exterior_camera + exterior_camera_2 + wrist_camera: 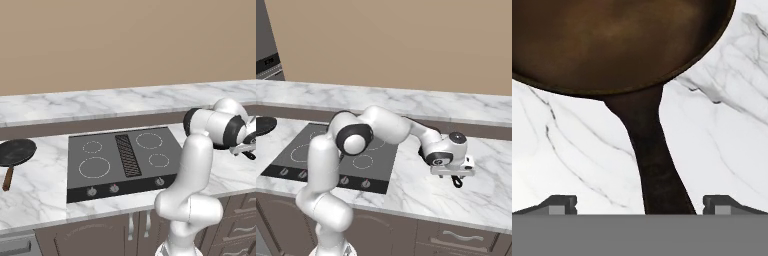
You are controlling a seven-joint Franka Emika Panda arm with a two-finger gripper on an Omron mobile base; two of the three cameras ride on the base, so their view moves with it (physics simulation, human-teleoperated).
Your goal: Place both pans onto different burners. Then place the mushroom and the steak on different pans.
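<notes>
The pan with the reddish-brown inside (612, 40) lies on the marble counter right of the cooktop. Its dark handle (657, 165) runs down between my two finger tips. My gripper (642, 204) is open, one tip on each side of the handle and apart from it. The same gripper (456, 179) hangs low over the counter; it also appears at the right edge (248, 150). The black pan (17, 151) with its brown wooden handle (8, 177) rests on the counter left of the cooktop (125, 172). All four burners, such as the large front-left one (94, 167), are bare. Mushroom and steak are out of view.
A grille strip (128, 155) divides the cooktop, and knobs (114, 188) line its front edge. A raised marble ledge (125, 102) runs behind the counter below a tan wall. Cabinet drawers (456, 235) sit under the counter.
</notes>
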